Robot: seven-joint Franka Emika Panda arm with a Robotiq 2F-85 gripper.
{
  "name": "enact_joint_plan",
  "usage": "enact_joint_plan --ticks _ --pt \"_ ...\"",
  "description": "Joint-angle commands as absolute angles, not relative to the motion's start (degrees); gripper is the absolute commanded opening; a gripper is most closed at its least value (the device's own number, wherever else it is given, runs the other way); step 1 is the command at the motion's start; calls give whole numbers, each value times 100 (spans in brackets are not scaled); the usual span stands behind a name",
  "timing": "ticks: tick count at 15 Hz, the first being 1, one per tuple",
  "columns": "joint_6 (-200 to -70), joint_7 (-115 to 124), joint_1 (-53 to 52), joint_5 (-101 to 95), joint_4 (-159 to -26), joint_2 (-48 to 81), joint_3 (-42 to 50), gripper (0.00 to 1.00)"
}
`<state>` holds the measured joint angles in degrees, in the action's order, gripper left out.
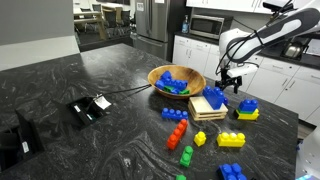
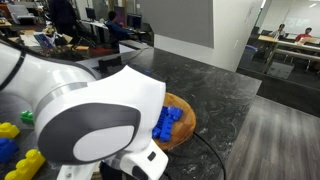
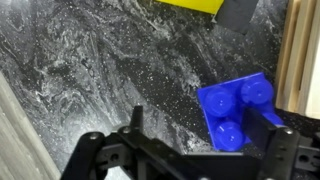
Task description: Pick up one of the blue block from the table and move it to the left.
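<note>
the step in hand is the grasp. the gripper point(image 3: 205, 125) hangs low over a blue block point(image 3: 235, 108) with its jaws spread: in the wrist view one finger stands clear of the block on one side, and the other is at or just beside its far side. nothing is pinched yet. the block appears to rest on the table point(image 3: 90, 60), just beside a pale wooden board point(image 3: 300, 50).

in an exterior view the blue block point(image 1: 216, 97) lies under the gripper point(image 1: 228, 84), near the bench edge that faces the white cabinets point(image 1: 270, 75), between the wooden bowl point(image 1: 160, 72) and that edge.

the next move probably calls for centring the jaws on the block, closing on its flat sides, lifting clear of the board, then carrying it left along the bench.

the countertop is glossy black with grey veining. loose red, yellow and green blocks lie toward the near edge. it is an office kitchen, with a microwave point(image 1: 205, 26) beyond.
</note>
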<state>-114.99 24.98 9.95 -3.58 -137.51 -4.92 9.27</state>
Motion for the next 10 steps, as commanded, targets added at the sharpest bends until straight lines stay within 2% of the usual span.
enact_joint_plan --ticks 1,10 --pt "-11355 2508 1010 -433 -13590 -331 895 100" --pt "-11095 2700 1128 -628 -13699 -426 1034 100"
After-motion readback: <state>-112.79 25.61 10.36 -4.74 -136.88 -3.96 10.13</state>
